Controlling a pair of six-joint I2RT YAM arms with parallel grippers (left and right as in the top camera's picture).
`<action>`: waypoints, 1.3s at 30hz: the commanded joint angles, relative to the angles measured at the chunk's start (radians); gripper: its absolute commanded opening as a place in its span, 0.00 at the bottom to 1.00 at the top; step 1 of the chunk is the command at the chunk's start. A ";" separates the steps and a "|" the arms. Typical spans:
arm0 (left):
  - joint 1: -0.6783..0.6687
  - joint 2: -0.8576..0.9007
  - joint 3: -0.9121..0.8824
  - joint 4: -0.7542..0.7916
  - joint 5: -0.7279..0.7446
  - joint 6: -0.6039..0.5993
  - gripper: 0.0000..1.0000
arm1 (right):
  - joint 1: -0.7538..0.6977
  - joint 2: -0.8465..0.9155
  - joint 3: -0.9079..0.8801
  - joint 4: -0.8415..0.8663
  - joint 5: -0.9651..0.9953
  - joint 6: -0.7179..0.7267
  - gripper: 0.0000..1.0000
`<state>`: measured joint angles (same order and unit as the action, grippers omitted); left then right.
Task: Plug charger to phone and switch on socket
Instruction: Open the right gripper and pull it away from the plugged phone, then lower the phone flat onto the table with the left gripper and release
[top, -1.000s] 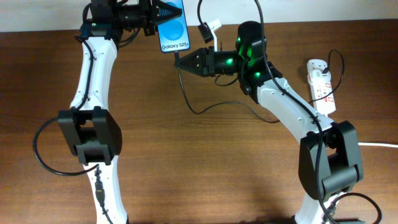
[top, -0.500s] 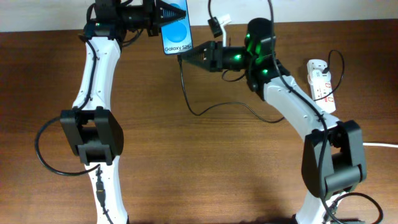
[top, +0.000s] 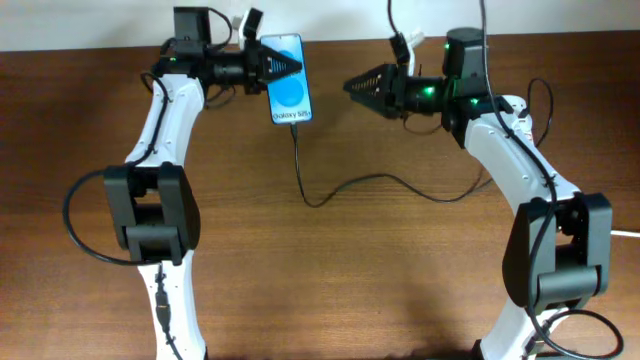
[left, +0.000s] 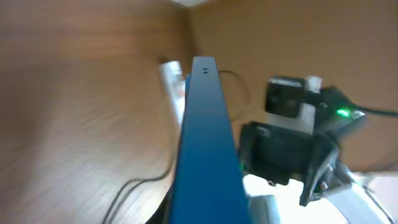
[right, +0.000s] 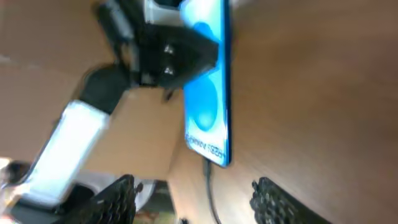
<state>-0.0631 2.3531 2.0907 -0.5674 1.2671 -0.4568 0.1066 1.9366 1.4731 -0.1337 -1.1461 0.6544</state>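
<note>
Phone (top: 290, 92) is showing its blue screen at the upper centre-left of the overhead frame, with the left gripper (top: 284, 68) clamping its side. The charger (top: 380, 183) is running from its lower end, seemingly seated, across to the socket (top: 520, 114) at the upper right, partly hidden by the right arm. The right gripper (top: 350, 86) is hanging wide open and empty, well apart to the phone's right. Laying the phone down looks next, then switching on: that gripper should be narrowing its jaws and pressing a red switch squarely, avoiding the cable.

Blue phone (top: 287, 80), black charger (top: 330, 190), white socket (left: 168, 70), perhaps red-marked.
</note>
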 joint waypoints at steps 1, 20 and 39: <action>-0.039 0.004 -0.014 -0.141 -0.296 0.177 0.00 | 0.005 0.000 -0.004 -0.151 0.155 -0.215 0.63; -0.080 0.127 -0.016 -0.356 -0.654 0.312 0.00 | 0.005 0.000 -0.003 -0.473 0.397 -0.389 0.64; -0.080 0.162 -0.016 -0.393 -0.655 0.304 0.25 | 0.005 0.000 -0.003 -0.499 0.399 -0.390 0.64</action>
<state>-0.1448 2.4977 2.0716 -0.9611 0.6094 -0.1646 0.1066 1.9373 1.4689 -0.6292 -0.7559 0.2802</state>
